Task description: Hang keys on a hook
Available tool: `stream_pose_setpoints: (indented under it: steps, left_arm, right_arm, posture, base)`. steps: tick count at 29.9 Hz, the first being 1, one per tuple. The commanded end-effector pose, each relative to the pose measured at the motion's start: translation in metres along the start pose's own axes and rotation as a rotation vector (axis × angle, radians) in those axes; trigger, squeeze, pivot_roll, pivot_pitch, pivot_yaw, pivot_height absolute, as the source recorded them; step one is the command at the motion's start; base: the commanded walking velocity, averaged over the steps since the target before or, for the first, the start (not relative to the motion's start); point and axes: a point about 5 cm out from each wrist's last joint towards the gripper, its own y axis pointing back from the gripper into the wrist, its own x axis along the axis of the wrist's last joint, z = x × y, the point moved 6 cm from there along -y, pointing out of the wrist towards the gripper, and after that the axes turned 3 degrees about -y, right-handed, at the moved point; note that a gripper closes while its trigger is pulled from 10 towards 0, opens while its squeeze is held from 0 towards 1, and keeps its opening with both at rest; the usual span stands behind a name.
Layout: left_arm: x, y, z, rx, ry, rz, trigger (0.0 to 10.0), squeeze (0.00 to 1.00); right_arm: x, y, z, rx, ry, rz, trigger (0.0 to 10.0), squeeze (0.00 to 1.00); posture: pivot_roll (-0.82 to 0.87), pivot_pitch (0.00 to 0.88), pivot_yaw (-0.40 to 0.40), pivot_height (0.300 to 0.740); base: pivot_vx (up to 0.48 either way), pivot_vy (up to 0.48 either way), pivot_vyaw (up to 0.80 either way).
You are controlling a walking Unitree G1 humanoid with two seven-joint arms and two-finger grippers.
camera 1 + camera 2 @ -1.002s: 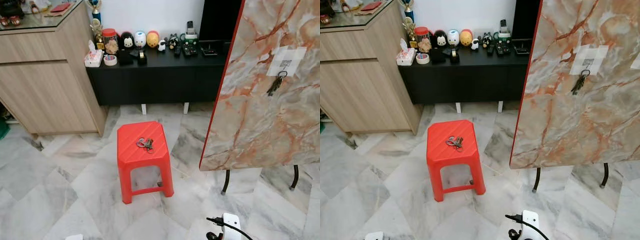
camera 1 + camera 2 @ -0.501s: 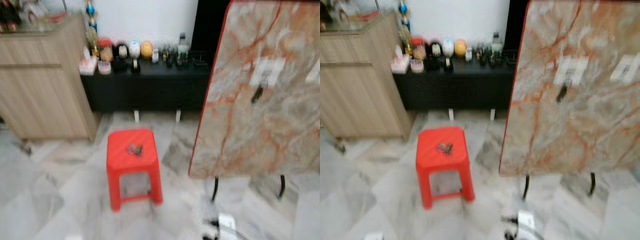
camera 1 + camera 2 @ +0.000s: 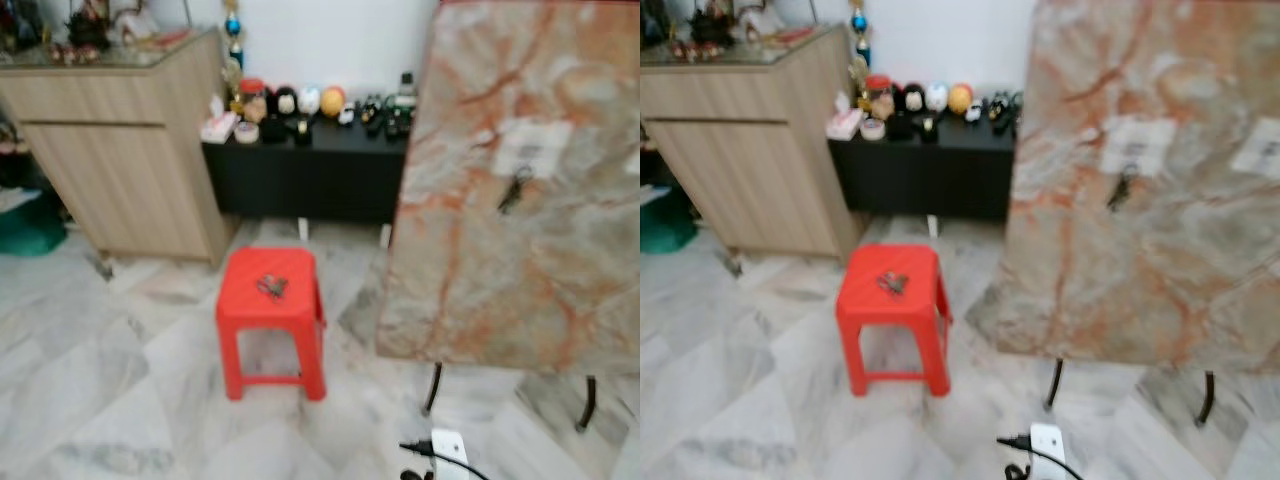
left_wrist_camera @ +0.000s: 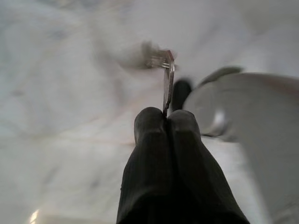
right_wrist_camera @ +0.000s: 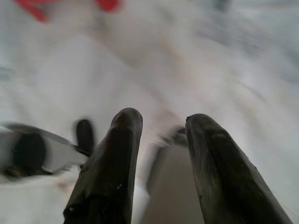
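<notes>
While the left gripper (image 4: 162, 122) stays clenched on a key (image 4: 167, 77), carry it level toward the board (image 3: 520, 200) ahead; more keys (image 3: 270, 287) lie on the stool (image 3: 272, 300). Right gripper (image 5: 159, 122) hangs released.

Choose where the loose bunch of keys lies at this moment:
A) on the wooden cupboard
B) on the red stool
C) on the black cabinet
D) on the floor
B: the bunch of keys lies on the seat of the red stool, in the middle of it.
</notes>
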Motion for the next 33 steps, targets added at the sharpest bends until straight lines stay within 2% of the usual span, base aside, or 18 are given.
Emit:
stream_pose_setpoints:
  steps: [1,16,25,33]
  left_arm:
    - [0.0019,0.0003,-0.0063,0.013,-0.015,0.005,10.0,0.00]
    - [-0.0021,0.0006,-0.0025,0.004,-0.026,-0.003,10.0,0.00]
    - [-0.0014,0.0006,-0.0023,0.004,-0.029,0.002,10.0,0.00]
    - [0.0028,0.0000,-0.0019,0.003,-0.028,0.012,10.0,0.00]
  right_arm:
    - [0.0065,-0.0008,-0.0035,0.005,-0.004,0.016,10.0,0.00]
    - [0.0059,-0.0007,-0.0038,0.011,-0.010,0.016,10.0,0.00]
    - [0.0044,-0.0006,-0.0034,0.010,0.036,0.013,10.0,0.00]
    - [0.0052,-0.0007,-0.0036,0.009,0.019,0.015,10.0,0.00]
  posture:
    - [0.09,0.000,-0.010,0.723]
    - [0.09,0.000,-0.012,0.723]
    - [0.09,0.000,-0.008,0.723]
    - [0.09,0.000,-0.010,0.723]
  base:
    - [0.000,-0.405,0.00]
    - [0.000,-0.405,0.00]
    - [0.000,-0.404,0.00]
    - [0.000,-0.405,0.00]
